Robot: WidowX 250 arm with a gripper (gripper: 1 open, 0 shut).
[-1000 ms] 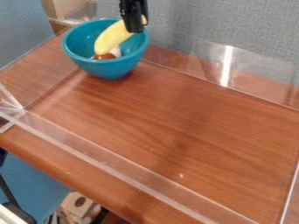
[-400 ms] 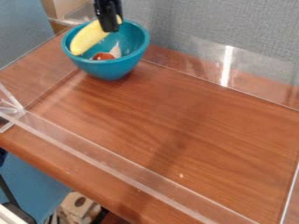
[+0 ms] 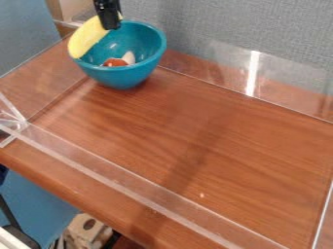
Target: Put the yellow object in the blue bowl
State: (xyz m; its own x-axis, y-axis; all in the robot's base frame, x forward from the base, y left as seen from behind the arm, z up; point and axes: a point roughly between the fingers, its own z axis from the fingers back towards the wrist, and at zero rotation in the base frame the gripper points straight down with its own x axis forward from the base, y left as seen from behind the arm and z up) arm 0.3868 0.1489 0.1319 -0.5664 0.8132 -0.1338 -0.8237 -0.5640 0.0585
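Wooden tabletop, clear acrylic walls, grey backdrop: banana held at the bowl's far-left rim.
The black gripper (image 3: 107, 14) pinches 1 smooth yellow banana-shaped toy (image 3: 86, 39) above the rim of 1 glossy teal-blue bowl (image 3: 140, 70), which holds 1 small red-and-white item (image 3: 119, 62). Releasing here, off-centre, risks the toy tipping outside.

soft even light, low-resolution and slightly blurry; pale glare streaks the clear barrier (image 3: 254, 68).

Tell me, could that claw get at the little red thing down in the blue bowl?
Probably not yet: the gripper is shut on the yellow object at the blue bowl's rim. The red item lies uncovered inside.
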